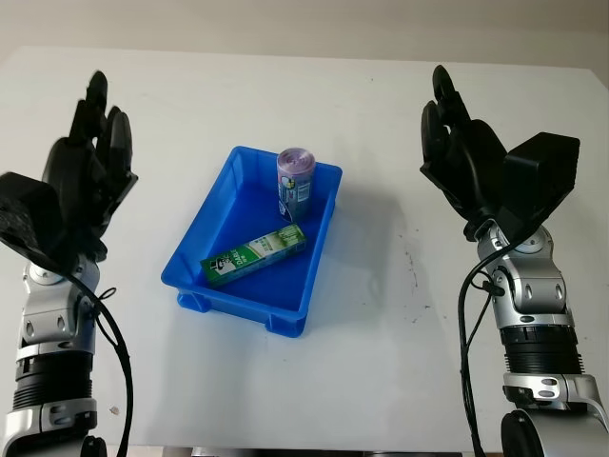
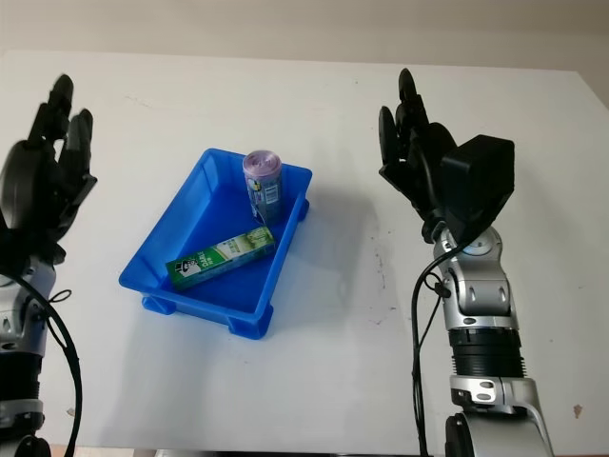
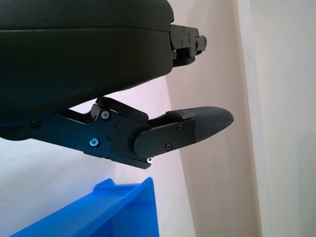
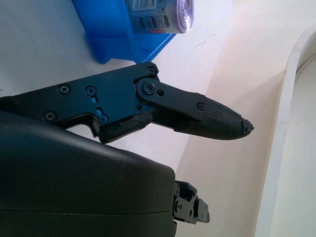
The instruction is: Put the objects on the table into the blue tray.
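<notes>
Your left hand [image 1: 90,152] is raised at the left side, open, holding nothing, fingers pointing up and away from you. The left forearm rises from the bottom left corner, cable looped beside it. Your right hand [image 1: 457,143] mirrors it at the right side, open and holding nothing. Its forearm stands near upright from the bottom right.

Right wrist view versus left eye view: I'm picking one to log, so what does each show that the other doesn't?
Only the right wrist view: a close look at the right robot hand's finger and shell.

Only the left eye view: the green box lying in the tray, the left robot hand raised at the table's left, and both arms.

Both: the blue tray, the purple can, and the white table.
</notes>
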Robot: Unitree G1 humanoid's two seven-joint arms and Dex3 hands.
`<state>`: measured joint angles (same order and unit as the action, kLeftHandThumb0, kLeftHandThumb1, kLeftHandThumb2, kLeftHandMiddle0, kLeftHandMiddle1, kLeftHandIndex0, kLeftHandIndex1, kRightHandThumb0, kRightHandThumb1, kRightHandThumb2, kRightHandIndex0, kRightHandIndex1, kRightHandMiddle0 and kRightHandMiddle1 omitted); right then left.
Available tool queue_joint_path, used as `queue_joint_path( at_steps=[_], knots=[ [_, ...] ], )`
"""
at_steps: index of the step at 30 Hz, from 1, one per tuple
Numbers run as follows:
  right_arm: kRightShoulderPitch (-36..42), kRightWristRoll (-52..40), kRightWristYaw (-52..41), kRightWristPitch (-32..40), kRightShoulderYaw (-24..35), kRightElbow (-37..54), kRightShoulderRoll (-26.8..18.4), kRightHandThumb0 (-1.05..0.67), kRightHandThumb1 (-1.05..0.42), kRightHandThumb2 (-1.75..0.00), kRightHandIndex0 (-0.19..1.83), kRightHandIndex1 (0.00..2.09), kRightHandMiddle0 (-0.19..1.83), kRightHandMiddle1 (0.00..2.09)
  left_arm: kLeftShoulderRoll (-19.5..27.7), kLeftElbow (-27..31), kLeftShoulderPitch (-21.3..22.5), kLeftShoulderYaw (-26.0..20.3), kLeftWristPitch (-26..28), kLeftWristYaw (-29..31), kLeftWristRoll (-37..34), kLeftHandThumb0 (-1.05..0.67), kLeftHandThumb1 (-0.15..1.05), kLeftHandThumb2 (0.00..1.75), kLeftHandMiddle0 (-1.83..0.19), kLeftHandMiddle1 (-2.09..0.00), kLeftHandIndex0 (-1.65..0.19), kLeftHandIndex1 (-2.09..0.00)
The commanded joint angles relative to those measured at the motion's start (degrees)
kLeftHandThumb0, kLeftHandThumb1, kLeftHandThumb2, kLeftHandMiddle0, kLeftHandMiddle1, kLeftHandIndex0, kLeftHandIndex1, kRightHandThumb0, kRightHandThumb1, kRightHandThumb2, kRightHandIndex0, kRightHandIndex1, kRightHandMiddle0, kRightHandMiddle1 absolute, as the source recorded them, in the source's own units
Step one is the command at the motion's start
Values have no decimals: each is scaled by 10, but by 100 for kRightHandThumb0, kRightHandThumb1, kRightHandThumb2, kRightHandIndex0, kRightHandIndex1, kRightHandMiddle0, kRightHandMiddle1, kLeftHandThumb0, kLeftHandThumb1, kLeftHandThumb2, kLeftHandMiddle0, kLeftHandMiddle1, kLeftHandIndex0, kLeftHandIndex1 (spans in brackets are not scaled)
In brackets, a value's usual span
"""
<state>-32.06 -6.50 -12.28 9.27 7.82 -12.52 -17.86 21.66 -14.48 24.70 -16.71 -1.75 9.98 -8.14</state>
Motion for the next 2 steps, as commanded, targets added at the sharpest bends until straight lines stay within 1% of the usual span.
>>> queue_joint_path(
  at_steps=[1, 2],
  knots=[
    [-7, -2, 2, 1, 4, 4, 1, -72, -105, -74, -19, 0, -19, 0, 0, 2, -11, 4, -4, 1, 2, -71, 105, 62, 5, -5, 6, -5],
    [-7, -2, 2, 1, 4, 5, 0, -72, -105, -74, -19, 0, -19, 0, 0, 3, -12, 5, -4, 2, 3, -71, 105, 62, 5, -5, 6, -5]
  ],
)
